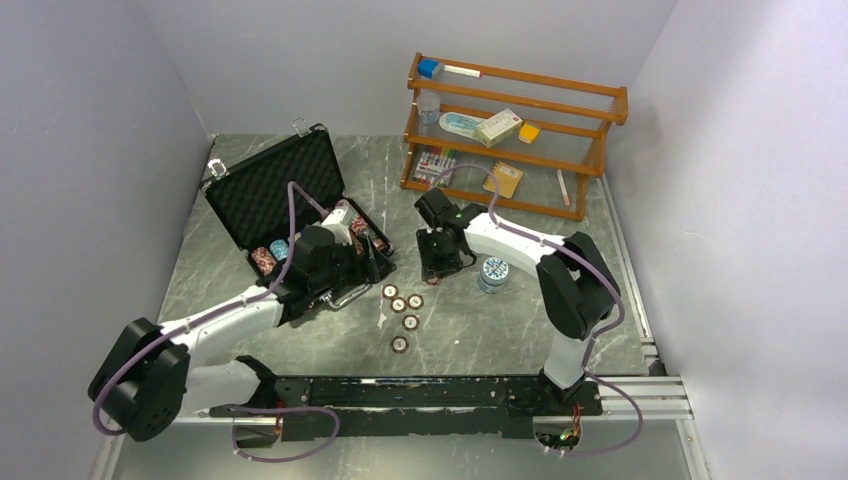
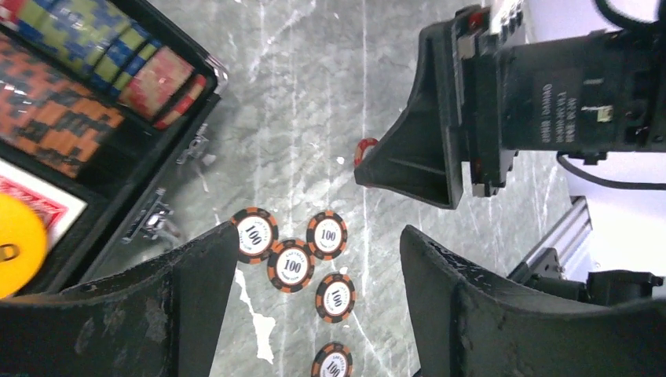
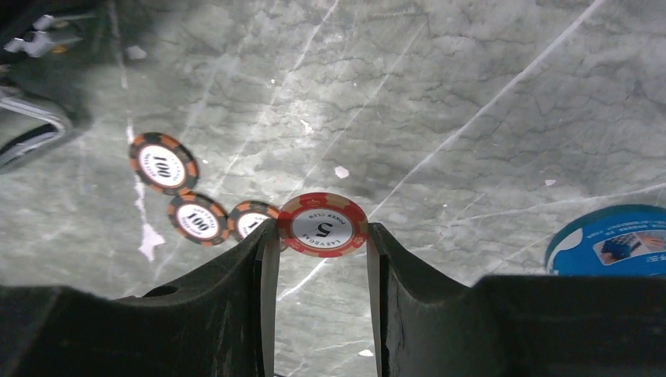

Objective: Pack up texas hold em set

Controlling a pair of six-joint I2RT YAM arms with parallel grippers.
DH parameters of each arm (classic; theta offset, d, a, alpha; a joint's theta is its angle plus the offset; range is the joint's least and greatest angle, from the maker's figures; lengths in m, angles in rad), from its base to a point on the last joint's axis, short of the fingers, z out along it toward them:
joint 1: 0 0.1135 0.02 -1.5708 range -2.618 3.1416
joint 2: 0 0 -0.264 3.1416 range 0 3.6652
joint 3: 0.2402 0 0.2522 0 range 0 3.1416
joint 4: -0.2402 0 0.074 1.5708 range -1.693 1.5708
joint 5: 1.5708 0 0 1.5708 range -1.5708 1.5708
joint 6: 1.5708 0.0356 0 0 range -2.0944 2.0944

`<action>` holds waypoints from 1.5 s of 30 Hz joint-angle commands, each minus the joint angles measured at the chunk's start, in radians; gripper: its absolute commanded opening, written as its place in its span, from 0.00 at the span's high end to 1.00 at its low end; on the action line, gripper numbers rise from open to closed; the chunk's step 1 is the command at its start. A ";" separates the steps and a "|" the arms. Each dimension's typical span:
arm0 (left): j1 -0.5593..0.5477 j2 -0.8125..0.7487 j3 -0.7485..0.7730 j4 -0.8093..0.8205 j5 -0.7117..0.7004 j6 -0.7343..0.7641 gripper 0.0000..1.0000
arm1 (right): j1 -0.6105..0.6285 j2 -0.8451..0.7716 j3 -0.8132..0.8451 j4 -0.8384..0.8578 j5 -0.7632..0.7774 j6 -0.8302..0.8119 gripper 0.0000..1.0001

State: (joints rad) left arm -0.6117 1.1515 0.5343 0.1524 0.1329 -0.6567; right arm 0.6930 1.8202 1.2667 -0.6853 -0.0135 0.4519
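Observation:
The black case (image 1: pixel 262 196) lies open at the back left, with rows of chips (image 2: pixel 94 55), a red-backed card deck (image 2: pixel 38 206) and an orange disc (image 2: pixel 14 243) inside. Several orange-black "100" chips (image 2: pixel 292 265) lie loose on the table in front of it. My left gripper (image 2: pixel 318 271) hovers open above them, by the case's front right corner, holding nothing. Just right of it, my right gripper (image 3: pixel 320 236) is shut on a red "5" chip (image 3: pixel 322 224), held flat at the fingertips above the table. That gripper also shows in the left wrist view (image 2: pixel 408 169).
A round blue-and-white tub (image 1: pixel 492 273) stands right of my right gripper. A wooden shelf (image 1: pixel 510 135) with boxes and a notebook stands at the back right. White walls close in on both sides, and a rail (image 1: pixel 420 392) runs along the near edge.

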 commanded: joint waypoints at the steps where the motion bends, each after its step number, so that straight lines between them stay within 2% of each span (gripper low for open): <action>1: -0.036 0.054 -0.048 0.248 0.067 -0.061 0.23 | -0.023 -0.079 -0.052 0.118 -0.079 0.115 0.58; 4: -0.080 0.109 -0.088 0.341 0.015 -0.101 0.24 | -0.033 -0.129 -0.092 0.179 -0.098 0.215 0.58; 10: -0.136 0.229 -0.154 0.622 0.039 -0.162 0.25 | -0.040 -0.211 -0.191 0.314 -0.149 0.395 0.57; 17: -0.182 0.339 -0.168 0.827 -0.022 -0.203 0.31 | -0.044 -0.255 -0.256 0.404 -0.198 0.510 0.57; 24: -0.191 0.385 -0.170 0.860 -0.123 -0.259 0.46 | -0.058 -0.266 -0.294 0.453 -0.249 0.562 0.57; 36: -0.200 0.406 -0.159 0.892 -0.189 -0.266 0.73 | -0.072 -0.259 -0.312 0.486 -0.306 0.588 0.57; 41: -0.200 0.409 -0.148 0.890 -0.203 -0.249 0.91 | -0.074 -0.254 -0.322 0.493 -0.311 0.589 0.57; 45: -0.200 0.383 -0.143 0.853 -0.204 -0.228 0.93 | -0.088 -0.252 -0.322 0.499 -0.313 0.568 0.54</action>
State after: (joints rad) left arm -0.8062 1.5558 0.3676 0.9798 -0.0338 -0.9199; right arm 0.6254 1.5772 0.9569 -0.2081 -0.3107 1.0317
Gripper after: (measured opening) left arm 0.083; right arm 0.446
